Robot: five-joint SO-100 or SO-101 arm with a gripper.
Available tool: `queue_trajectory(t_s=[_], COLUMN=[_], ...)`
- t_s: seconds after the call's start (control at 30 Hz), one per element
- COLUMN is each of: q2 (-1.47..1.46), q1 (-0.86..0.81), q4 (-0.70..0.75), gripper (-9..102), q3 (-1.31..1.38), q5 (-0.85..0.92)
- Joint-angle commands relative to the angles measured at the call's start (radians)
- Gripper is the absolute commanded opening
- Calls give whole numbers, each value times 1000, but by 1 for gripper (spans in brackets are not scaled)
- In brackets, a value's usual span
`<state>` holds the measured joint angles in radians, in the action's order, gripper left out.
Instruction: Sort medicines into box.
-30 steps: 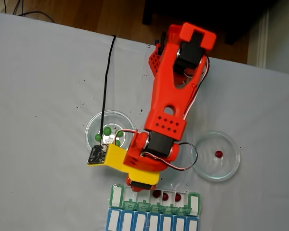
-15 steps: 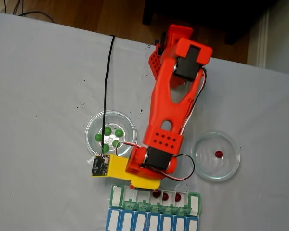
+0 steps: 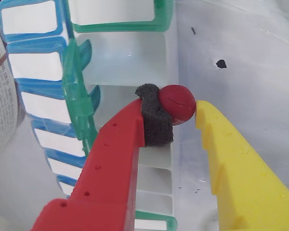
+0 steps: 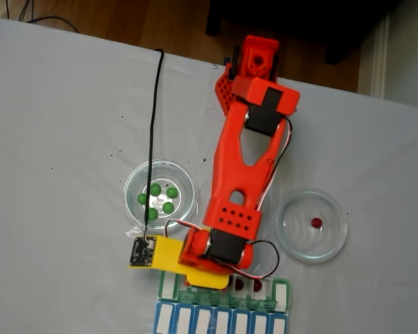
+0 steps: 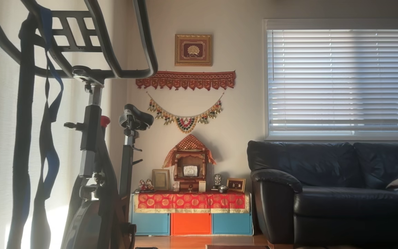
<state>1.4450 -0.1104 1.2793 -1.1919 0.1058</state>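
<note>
Gripper [image 3: 183, 108] pinches red ball [image 3: 178, 103] above green-and-white box [image 3: 130, 62].
Wrist view: jaws narrow, black foam pad on red finger [image 3: 115, 159] and yellow finger [image 3: 231, 159] both touching the glossy, round ball over an open white compartment; translucent green lids stand up.

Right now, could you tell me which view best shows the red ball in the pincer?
The wrist view: the red ball sits close up between the pincer's fingers. In the fixed view the arm covers it.
</note>
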Motion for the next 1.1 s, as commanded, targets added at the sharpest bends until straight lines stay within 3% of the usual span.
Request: queue_trajectory(t_s=[0.0, 0.2, 1.07], q2=[21, 12, -25], q1=[31, 54, 127], q4=[0, 64, -86], gripper=[1, 1, 1], q3=[124, 202, 69], q5=[-17, -58, -94])
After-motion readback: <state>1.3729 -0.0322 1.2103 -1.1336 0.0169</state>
